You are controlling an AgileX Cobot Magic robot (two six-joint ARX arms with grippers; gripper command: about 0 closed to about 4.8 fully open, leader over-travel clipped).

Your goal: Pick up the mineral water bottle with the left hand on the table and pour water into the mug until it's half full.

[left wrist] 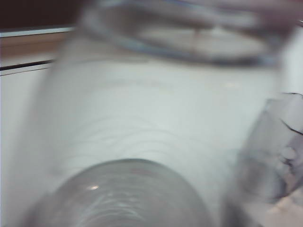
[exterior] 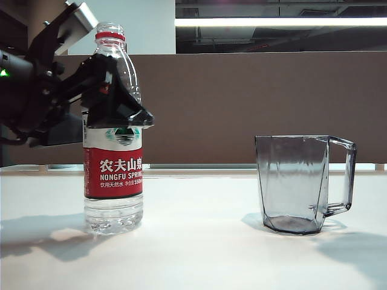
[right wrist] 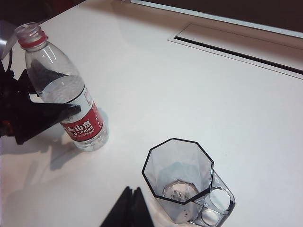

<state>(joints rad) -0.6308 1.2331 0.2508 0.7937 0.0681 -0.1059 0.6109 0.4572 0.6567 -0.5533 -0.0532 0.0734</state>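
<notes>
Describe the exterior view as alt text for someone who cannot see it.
A mineral water bottle, uncapped, stands upright on a white table, with the left end effector, black, open around its upper body from the left. To the right, apart from it, stands an empty smoky-grey mug, handle pointing right.

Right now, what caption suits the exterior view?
Open left gripper straddles the uncapped mineral water bottle; empty mug waits.
</notes>
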